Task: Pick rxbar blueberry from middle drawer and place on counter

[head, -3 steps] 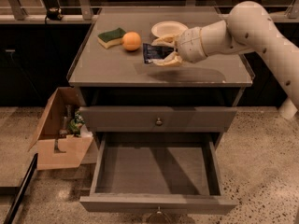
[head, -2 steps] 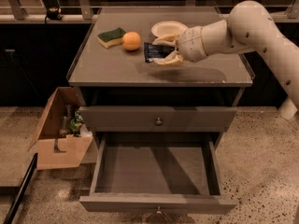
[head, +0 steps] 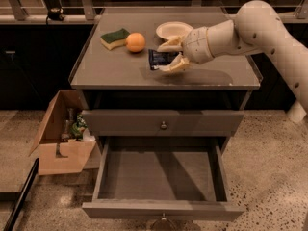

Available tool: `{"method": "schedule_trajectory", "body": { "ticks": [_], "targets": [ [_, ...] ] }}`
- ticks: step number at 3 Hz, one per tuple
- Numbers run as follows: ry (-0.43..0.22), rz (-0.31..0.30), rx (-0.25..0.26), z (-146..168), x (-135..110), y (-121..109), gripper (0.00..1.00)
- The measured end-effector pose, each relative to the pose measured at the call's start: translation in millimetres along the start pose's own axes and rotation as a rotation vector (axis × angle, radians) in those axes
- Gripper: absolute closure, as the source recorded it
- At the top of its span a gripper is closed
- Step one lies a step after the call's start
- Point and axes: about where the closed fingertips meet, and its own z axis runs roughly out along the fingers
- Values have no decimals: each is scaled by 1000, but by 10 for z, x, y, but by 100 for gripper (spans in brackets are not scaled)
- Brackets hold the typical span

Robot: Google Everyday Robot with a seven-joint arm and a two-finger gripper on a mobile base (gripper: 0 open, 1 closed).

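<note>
Gripper: the gripper (head: 163,58) hangs low over the middle of the table (head: 115,69), at the end of the pale arm (head: 250,28) that reaches in from the right.
Jaws: open around the rxbar blueberry on its far and near sides, one pale finger above it in the view and one below.
Rxbar blueberry: the rxbar blueberry (head: 159,59) is a dark, shiny flat bar between the open jaws, lying roughly level at the table surface. I cannot tell if it touches the top.
Table: a grey flat top with a thin pale edge.
Sponge: a green-and-yellow sponge (head: 114,37) lies at the back left of the table.
Orange: an orange (head: 135,42) sits just beside the sponge, on its right, and to the left of the bar.
Bowl: a white bowl (head: 172,30) stands at the back of the table, close behind the gripper.
Middle drawer: the middle drawer (head: 159,177) is pulled fully out, with its bare floor showing.
Upper drawer: the closed drawer (head: 163,122) above it has a small round knob.
Floor: an open cardboard box (head: 60,146) stands to the left of the cabinet, with small items inside.
</note>
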Motion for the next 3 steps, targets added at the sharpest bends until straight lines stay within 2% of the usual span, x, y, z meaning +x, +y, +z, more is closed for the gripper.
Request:
{"method": "schedule_trajectory", "body": {
  "ticks": [1, 2, 3],
  "targets": [
    [0, 0, 0, 0, 0, 0, 4],
    [0, 0, 0, 0, 0, 0, 0],
    [0, 0, 0, 1, 0, 0, 0]
  ]
}}
